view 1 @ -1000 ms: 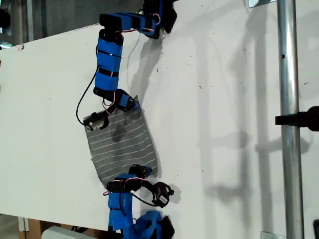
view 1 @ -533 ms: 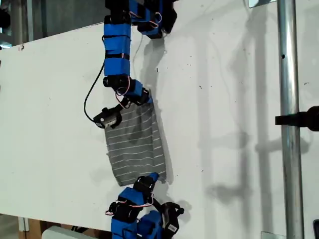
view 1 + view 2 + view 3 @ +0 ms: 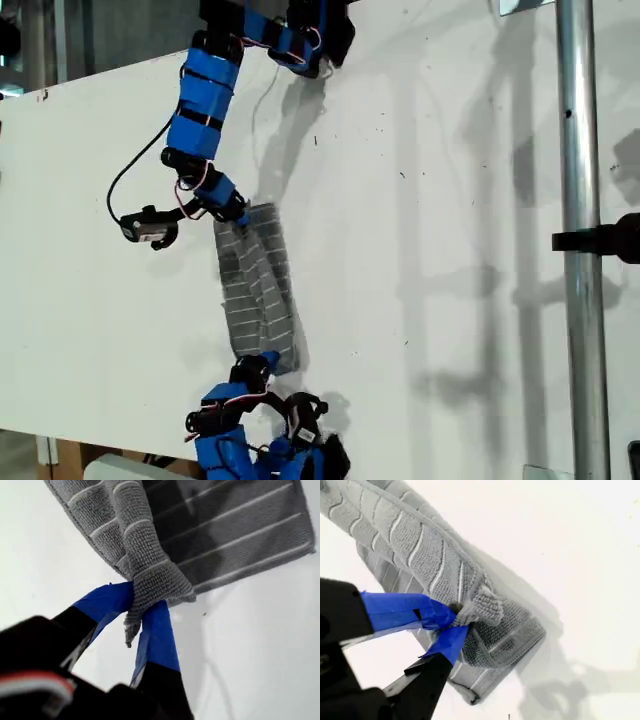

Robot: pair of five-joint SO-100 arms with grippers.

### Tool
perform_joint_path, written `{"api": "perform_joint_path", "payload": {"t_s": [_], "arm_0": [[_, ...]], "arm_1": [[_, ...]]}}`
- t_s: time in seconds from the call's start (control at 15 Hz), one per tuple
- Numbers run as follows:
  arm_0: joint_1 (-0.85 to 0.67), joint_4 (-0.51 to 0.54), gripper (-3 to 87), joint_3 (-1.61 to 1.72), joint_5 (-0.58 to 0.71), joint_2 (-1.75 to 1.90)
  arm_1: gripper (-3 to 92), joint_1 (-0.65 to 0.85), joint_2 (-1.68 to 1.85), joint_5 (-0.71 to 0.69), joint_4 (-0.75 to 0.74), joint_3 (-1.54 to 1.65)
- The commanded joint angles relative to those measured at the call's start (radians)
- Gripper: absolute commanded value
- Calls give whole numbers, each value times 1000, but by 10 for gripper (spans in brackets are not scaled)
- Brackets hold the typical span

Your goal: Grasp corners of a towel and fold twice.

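Now both arms bent low, 1st tool (image 3: 137,612) & 2nd tool (image 3: 451,622) each pinching towel (image 3: 255,295) corners.

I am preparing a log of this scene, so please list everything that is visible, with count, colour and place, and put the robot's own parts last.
towel: one, grey with thin white stripes, on the table between the two arms, partly folded over, two corners pinched.
table: one, white, under everything.
metal pole: one, silver, upright at the exterior view's right, with a black clamp.
my first gripper: one, blue-taped, shut on a towel corner.
my second gripper: one, blue-taped, shut on another towel corner.
arms: two, blue and black, at the exterior view's top and bottom.
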Motion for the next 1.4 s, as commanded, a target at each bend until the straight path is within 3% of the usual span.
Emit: {"api": "perform_joint_path", "payload": {"t_s": [0.0,0.13,0.33,0.53,0.8,1.07,1.2,1.33], "arm_0": [[-235,-48,-28,-11,153,0],[-360,-89,-28,-54,252,9],[-446,-190,-28,-58,304,75],[-407,-222,-27,14,259,46],[-360,-342,-24,199,172,25],[-413,-431,-7,275,187,-46],[-425,-383,55,252,187,-48],[-417,-241,137,212,133,43]], "arm_1": [[-2,115,-109,-112,-114,-167],[-2,187,-152,-146,-262,-216],[-2,244,-77,-138,-356,-215],[-2,210,-87,-130,-328,-150],[-2,150,-229,-84,-342,-75],[27,163,-348,-51,-410,-89],[105,169,-324,-43,-345,-86],[187,163,-225,-40,-221,-77]]}}
